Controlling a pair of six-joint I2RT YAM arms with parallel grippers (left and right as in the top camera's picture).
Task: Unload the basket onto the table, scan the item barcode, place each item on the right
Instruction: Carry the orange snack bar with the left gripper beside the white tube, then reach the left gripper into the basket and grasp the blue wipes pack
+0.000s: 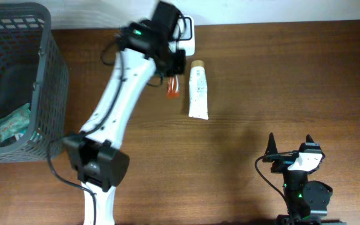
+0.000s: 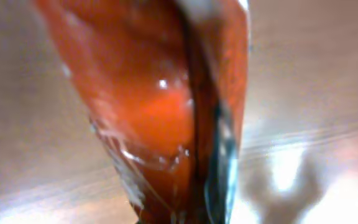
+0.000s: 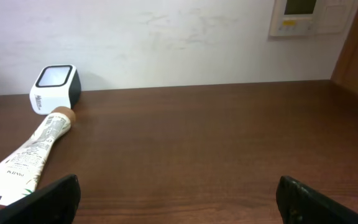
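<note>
Two arms stand at a brown wooden table (image 1: 280,75). From the near edge the left arm reaches toward the far side, and the left gripper (image 1: 172,78) is clenched on an orange packet (image 1: 172,89), which hangs from its tip just on the near side of the white scanner (image 1: 188,39). In the left wrist view the glossy orange packet (image 2: 148,112) fills the middle of the frame, with only blurred wood behind it; whether it touches the tabletop cannot be told. The scanner sits at the far edge against the wall, partly hidden by the arm from overhead, and the right wrist view shows its (image 3: 55,86) pale window facing up. A white tube (image 1: 198,92) with a brown cap lies flat just to the right of the packet, its cap end pointing at the scanner and almost touching it. The right gripper (image 1: 290,142) waits well above the table at the near right, well apart from all of this, its jaws spread wide and holding nothing. A dark mesh basket (image 1: 49,75) stands at the left edge, with a green packet (image 1: 10,122) lying inside it.
</note>
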